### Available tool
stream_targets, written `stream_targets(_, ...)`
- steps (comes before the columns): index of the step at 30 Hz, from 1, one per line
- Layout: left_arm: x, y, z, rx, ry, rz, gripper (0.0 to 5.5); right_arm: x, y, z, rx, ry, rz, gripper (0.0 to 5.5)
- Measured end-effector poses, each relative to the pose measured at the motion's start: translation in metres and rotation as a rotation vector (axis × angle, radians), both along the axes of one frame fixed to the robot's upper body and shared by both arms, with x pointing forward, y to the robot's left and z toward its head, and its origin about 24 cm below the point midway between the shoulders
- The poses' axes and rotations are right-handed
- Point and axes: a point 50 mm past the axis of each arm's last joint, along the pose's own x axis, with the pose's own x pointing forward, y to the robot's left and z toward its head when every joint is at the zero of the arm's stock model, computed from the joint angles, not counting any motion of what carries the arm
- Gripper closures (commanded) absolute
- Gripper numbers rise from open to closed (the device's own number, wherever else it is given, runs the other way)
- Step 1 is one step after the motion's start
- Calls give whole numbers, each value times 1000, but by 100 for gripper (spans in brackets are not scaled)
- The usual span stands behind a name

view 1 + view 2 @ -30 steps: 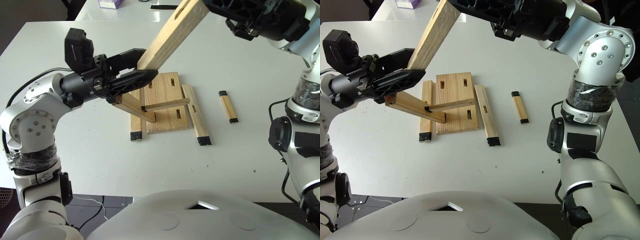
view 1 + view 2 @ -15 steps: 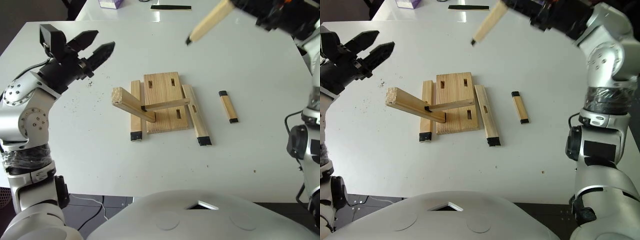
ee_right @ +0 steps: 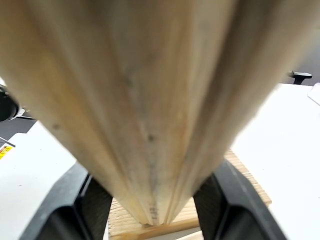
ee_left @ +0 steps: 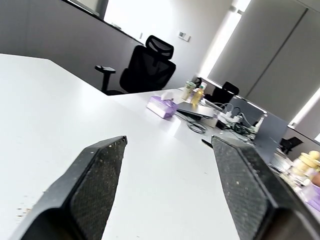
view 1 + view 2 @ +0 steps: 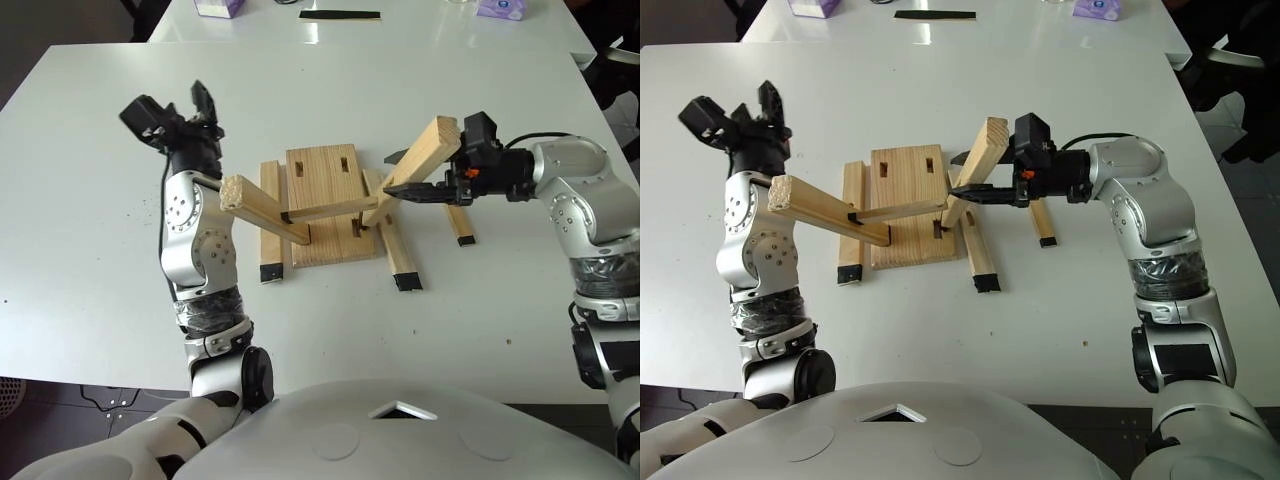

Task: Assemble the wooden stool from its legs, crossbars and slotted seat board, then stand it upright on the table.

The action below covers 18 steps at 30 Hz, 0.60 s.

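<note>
Pinched tight in right gripper (image 5: 403, 175): wooden leg (image 5: 430, 148), tilted, lower end at a slot on seat board (image 5: 330, 240) right side, ready for seating. Raised left of seat board, left gripper (image 4: 167, 145) spread wide, empty, out of the way.

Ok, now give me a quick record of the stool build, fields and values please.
Left gripper: open, raised, empty
Right gripper: shut on tilted leg, its lower end at the seat board
Joined: raised leg with long crossbar, over the board
Loose: left-side leg and right-side leg flat beside the board; short crossbar farther right
Stool: not yet assembled
</note>
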Motion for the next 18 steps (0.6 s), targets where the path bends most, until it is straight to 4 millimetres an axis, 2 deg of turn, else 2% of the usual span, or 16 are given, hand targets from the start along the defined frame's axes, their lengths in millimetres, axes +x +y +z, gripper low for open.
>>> stream_targets(8, 0, 4, -1, 12, -8, 28, 235, 1, 0, -2, 18, 28, 44, 347)
stream_targets(18, 4, -5, -6, 48, -14, -23, 235, 11, -1, -9, 20, 13, 62, 347)
